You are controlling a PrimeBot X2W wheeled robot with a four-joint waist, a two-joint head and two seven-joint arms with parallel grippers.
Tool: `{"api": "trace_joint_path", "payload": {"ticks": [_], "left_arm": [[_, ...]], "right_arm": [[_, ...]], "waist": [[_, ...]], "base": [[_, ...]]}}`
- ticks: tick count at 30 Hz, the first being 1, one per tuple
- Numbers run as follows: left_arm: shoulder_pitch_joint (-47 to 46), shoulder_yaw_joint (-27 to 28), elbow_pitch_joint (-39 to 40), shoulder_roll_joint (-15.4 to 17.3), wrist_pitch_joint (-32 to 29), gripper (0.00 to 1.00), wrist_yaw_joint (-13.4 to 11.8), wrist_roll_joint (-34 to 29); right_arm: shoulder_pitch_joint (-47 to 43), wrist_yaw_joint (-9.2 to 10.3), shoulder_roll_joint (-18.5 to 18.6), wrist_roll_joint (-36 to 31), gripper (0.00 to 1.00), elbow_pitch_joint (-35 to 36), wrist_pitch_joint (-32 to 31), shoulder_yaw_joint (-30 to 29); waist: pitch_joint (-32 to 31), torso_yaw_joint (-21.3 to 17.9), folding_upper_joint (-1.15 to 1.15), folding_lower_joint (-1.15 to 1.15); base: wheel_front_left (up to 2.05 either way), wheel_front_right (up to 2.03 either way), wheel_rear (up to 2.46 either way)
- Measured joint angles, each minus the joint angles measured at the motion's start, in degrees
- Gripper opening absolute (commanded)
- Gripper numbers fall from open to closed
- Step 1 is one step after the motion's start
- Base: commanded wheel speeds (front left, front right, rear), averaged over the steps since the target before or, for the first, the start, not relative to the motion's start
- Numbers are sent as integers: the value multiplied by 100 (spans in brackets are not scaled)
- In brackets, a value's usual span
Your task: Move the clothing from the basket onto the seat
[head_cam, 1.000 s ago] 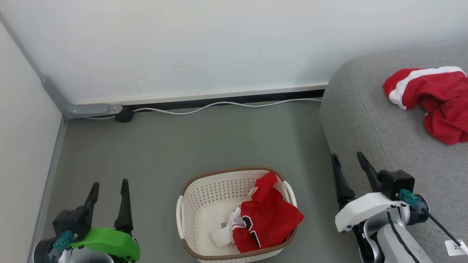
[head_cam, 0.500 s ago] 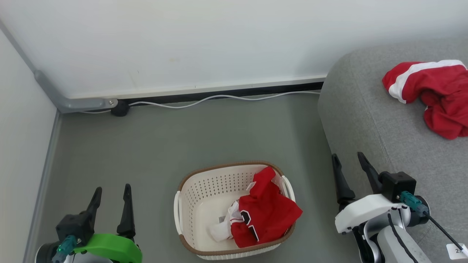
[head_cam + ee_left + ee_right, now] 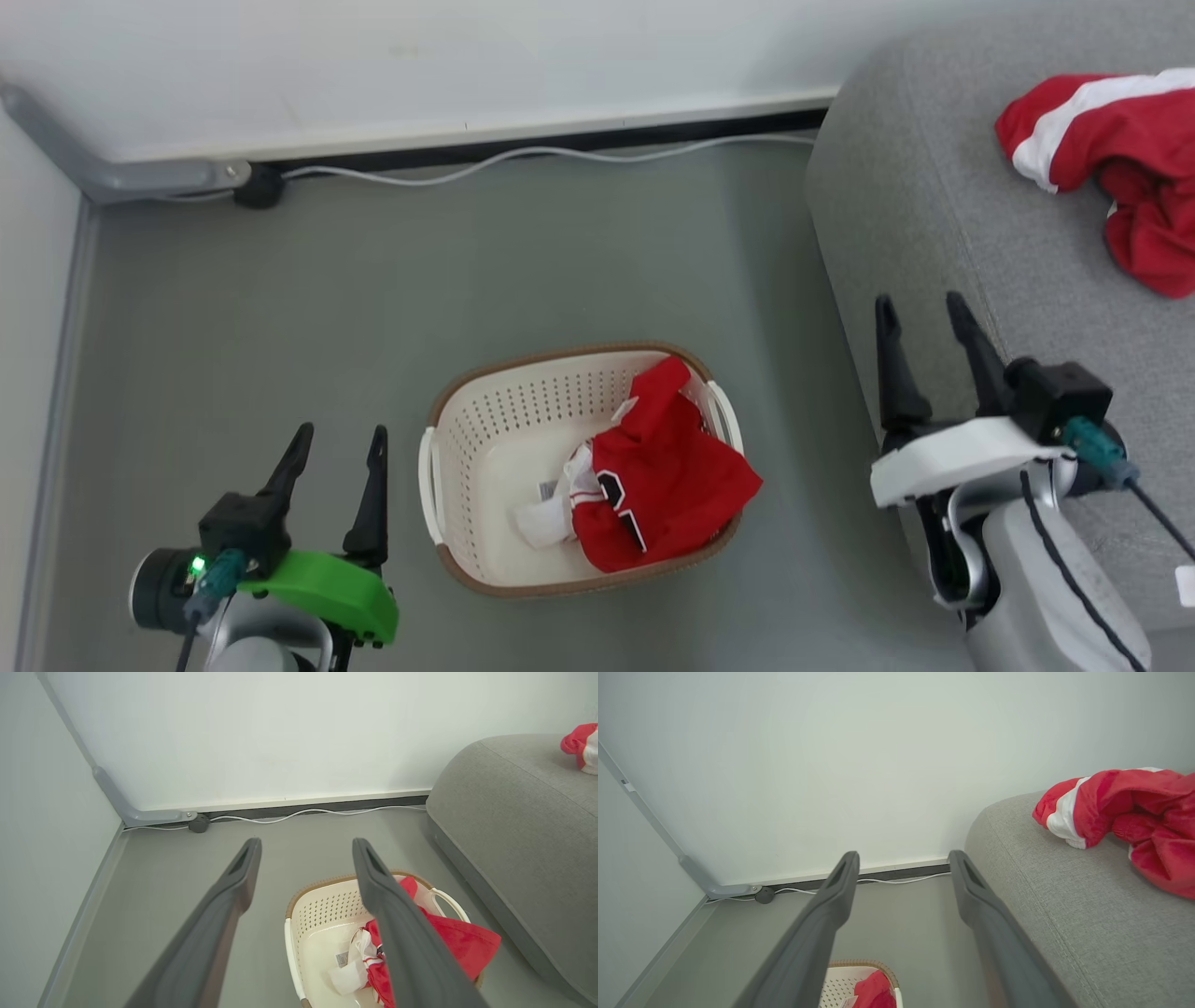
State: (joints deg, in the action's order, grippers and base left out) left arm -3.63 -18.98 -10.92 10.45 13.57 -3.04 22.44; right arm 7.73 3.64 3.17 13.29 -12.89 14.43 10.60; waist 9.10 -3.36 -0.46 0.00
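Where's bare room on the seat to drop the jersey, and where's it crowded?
Bare: the seat cushion between its rounded left edge and the red garment lying at its right. In the basket, the left part is bare; the numbered jersey crowds the right half and drapes over the rim. The floor between basket and wall cable is bare too.

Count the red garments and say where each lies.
2. The numbered garment lies in the basket, spilling over its rim; the white-banded garment lies on the grey sofa. Others could hide beneath the first.
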Motion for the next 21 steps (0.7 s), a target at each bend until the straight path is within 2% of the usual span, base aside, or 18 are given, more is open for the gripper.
{"api": "trace_joint_path", "payload": {"ticks": [6, 21], "left_arm": [[-347, -346, -93, -32, -153, 100, 137, -270], [-1396, -1184, -477, -439, -505, 100, 622, -649]], "right_arm": [[425, 51, 46, -9, 100, 200, 0, -194], [1625, 101, 201, -9, 100, 457, 9, -445]], "waist": [[455, -93, 0, 0], [1660, -312, 0, 0]], "base": [[0, 0, 0], [0, 0, 0]]}}
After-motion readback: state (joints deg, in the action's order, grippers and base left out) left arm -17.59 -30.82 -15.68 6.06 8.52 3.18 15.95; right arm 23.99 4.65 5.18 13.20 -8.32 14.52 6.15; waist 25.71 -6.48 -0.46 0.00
